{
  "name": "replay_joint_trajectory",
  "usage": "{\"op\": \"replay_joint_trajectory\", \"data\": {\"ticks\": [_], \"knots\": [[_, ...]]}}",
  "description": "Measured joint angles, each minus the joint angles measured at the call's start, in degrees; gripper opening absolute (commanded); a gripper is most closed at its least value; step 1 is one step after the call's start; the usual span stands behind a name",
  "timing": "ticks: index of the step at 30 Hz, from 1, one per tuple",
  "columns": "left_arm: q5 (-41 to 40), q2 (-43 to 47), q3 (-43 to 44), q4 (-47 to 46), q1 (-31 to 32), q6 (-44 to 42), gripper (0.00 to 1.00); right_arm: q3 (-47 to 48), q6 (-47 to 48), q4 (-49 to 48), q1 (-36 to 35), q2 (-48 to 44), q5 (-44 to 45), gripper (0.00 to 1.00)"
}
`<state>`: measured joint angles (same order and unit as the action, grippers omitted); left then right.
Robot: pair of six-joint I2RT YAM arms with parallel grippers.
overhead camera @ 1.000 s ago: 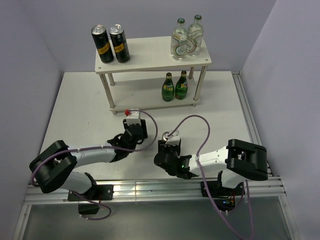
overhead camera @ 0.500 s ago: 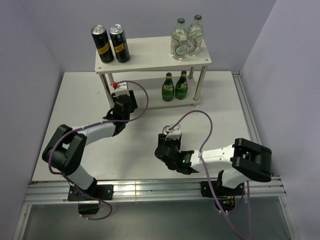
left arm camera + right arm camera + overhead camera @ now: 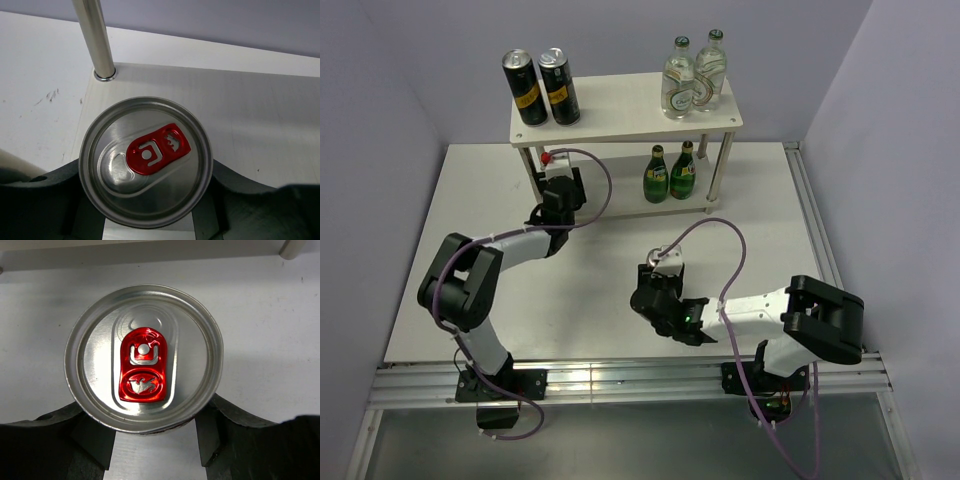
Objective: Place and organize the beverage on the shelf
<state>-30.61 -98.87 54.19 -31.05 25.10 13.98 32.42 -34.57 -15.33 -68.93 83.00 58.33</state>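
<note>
Can (image 3: 145, 155) in left claw (image 3: 147, 195), perhaps over shelf (image 3: 250, 125)

Shows brushed silver lids on the left can (image 3: 146, 160) and the right can (image 3: 143, 357), with glossy red pull tabs stamped with small silver emblems. Puts yellow markings on the black cans (image 3: 526, 90), green-and-white swirls on the clear bottles (image 3: 680, 82) and yellow labels on the dark green bottles (image 3: 656, 178), all against the off-white shelf (image 3: 620, 115). Pairs a white table (image 3: 470, 225) with pale lilac walls (image 3: 905, 120), purple cables (image 3: 733, 262) and black-and-white arms (image 3: 515, 245).
</note>
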Motion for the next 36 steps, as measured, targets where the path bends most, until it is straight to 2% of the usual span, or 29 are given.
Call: {"op": "replay_joint_trajectory", "data": {"ticks": [2,4,5,6,8,9,10,18,26,31,36], "knots": [[0.0,-0.6,0.5,-0.5,0.0,-0.7,0.02,0.5,0.2,0.0,0.2,0.1,-0.1,0.0],[-0.2,-1.4,1.1,-0.8,0.0,-0.8,0.16,1.4,0.9,0.0,0.4,0.2,-0.4,0.0],[-0.3,-1.8,1.5,-0.8,-0.1,-0.8,0.47,1.8,1.3,0.0,0.5,0.2,-0.5,0.0],[-0.3,-2.1,1.7,-1.0,-0.1,-0.8,0.61,2.2,1.6,-0.1,0.6,0.2,-0.5,0.0],[-0.2,-2.3,1.8,-1.4,-0.1,-1.1,0.77,2.9,2.5,-0.1,0.9,0.2,-0.6,0.0],[0.7,-2.3,1.8,-1.5,0.0,-1.6,0.8,3.2,2.9,-0.2,1.1,0.2,-0.6,0.0],[0.6,-2.3,1.8,-1.6,0.5,-1.3,0.97,3.3,3.5,-0.2,1.4,0.2,-0.7,0.0],[1.2,-1.3,0.9,-0.4,1.2,-0.1,0.99,3.3,7.4,-0.1,2.2,-1.9,-0.7,0.0],[-1.9,8.2,-4.7,4.6,3.0,4.0,0.99,4.2,11.0,-0.8,3.0,-4.8,-1.0,0.0],[-5.0,16.3,-7.0,12.2,7.9,8.2,0.99,7.9,13.9,-1.5,5.9,-4.2,-4.1,0.0],[-8.2,27.8,-7.7,25.7,13.4,14.2,0.99,17.9,16.6,-3.1,10.6,2.5,-9.4,0.0]]}}
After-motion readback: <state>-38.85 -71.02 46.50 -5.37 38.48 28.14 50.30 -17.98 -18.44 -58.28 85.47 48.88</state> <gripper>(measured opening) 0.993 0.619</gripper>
